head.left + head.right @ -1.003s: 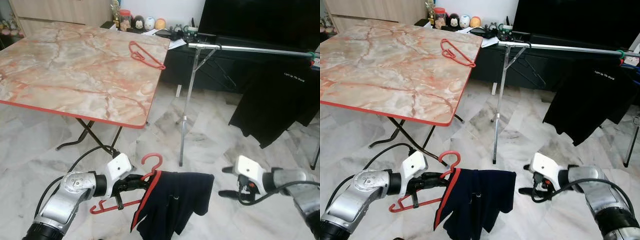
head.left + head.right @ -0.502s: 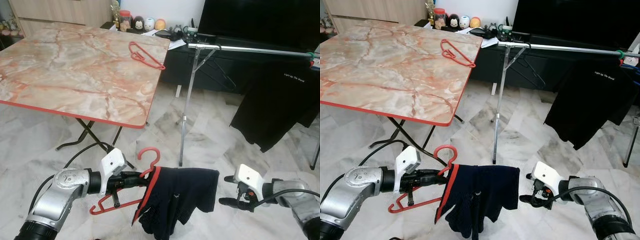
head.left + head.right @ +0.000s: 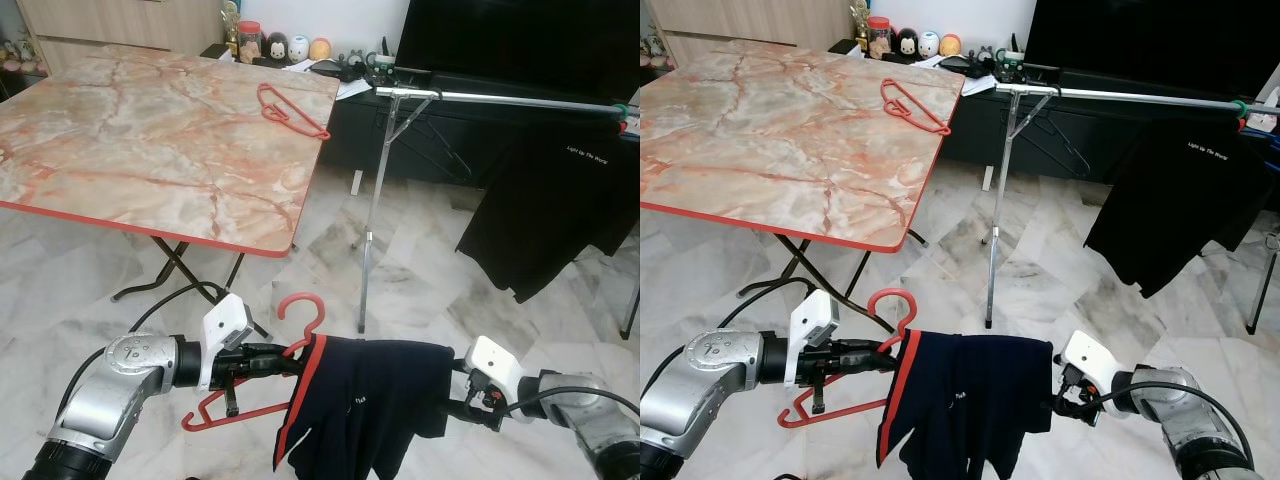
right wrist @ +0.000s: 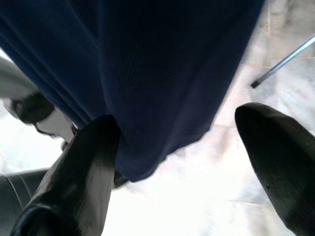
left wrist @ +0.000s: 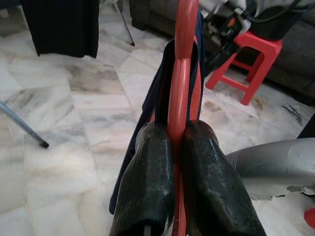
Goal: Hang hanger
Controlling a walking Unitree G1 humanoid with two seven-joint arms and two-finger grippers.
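Note:
A red plastic hanger [image 3: 270, 372] carries a dark navy shirt [image 3: 362, 402] with red trim, held low over the floor. My left gripper [image 5: 173, 162] is shut on the hanger's red bar just below its hook [image 3: 302, 312]. My right gripper [image 4: 179, 142] is open, its fingers [image 4: 83, 162] spread at the shirt's right edge, with navy cloth between them. A silver clothes rail [image 3: 500, 98] stands ahead on the right, with a black shirt [image 3: 550, 215] hanging from it.
A marble-pattern folding table [image 3: 150, 140] with a red rim stands ahead on the left, with a second red hanger [image 3: 290, 110] lying on it. A dark TV cabinet [image 3: 420, 130] runs behind the rail. A red stool [image 5: 248, 61] stands on the marble floor.
My right gripper has moved down at the shirt's right edge, and the cloth now lies between its fingers. The left gripper keeps its hold on the hanger.

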